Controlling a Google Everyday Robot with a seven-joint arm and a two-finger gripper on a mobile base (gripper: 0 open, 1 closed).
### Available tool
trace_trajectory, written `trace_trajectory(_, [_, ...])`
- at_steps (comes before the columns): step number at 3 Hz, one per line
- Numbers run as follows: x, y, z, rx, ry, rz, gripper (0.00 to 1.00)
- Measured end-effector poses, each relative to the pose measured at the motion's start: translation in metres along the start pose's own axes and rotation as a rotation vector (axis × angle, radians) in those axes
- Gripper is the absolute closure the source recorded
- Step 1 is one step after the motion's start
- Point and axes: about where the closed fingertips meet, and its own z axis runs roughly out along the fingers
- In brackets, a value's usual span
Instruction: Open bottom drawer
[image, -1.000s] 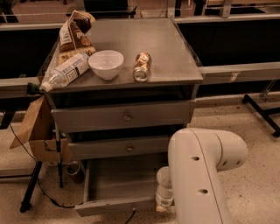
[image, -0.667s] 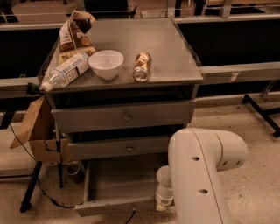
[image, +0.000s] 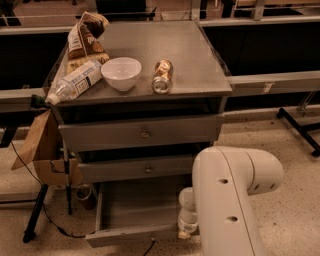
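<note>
My gripper (image: 186, 229) hangs low, just right of centre in the frame, at the right end of the front edge of the bottom drawer (image: 137, 206). My own white arm (image: 230, 200) hides much of it, so I cannot tell if it is open or closed. I reach down because this drawer sits nearest the floor. It stands pulled well out at lower centre-left, grey inside bare, under the middle drawer (image: 145, 169) and top drawer (image: 145, 133), these 2 pushed in. I judge the pull about done

White arm (image: 240, 197) bears 2 holes (image: 223, 181) above end effector (image: 186, 228).
</note>
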Motion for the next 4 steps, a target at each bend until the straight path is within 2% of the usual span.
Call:
trace_trajectory(1, [0.0045,-0.0063,-0.0038,0.012,0.006,0.006,0.28])
trace_trajectory(2, [0.0039,-0.0104,-0.0048,0.012,0.006,0.006,0.03])
trace_trajectory(4, [0.0039,-0.0103,-0.0048,0.012,0.006,0.006,0.0])
